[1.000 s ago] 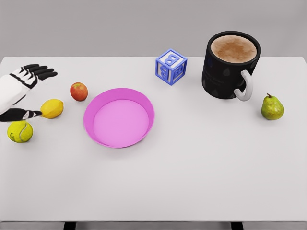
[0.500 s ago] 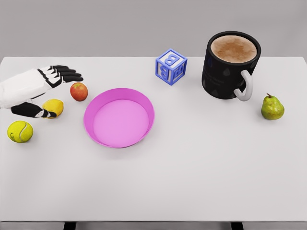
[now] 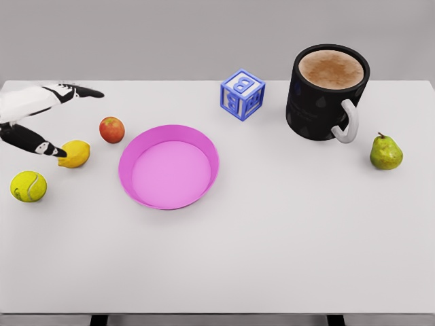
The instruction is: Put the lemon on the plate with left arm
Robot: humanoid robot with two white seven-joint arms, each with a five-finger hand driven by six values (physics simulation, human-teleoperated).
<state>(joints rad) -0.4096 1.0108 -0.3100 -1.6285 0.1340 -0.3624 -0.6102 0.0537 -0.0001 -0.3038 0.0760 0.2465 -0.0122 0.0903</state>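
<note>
white worktop (image 3: 272,238) underneath; my left hand (image 3: 41,119) is spread open, thumb touching the lemon (image 3: 75,153), gripping nothing. a nudge could roll it toward the tennis ball (image 3: 28,186).

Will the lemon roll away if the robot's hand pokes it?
Probably a little. The lemon is rounded and sits loose on the flat table, so a nudge from the left hand could make it wobble off. Its oval shape likely stops it sooner than the round tennis ball would. It looks firm, not squishy.
</note>
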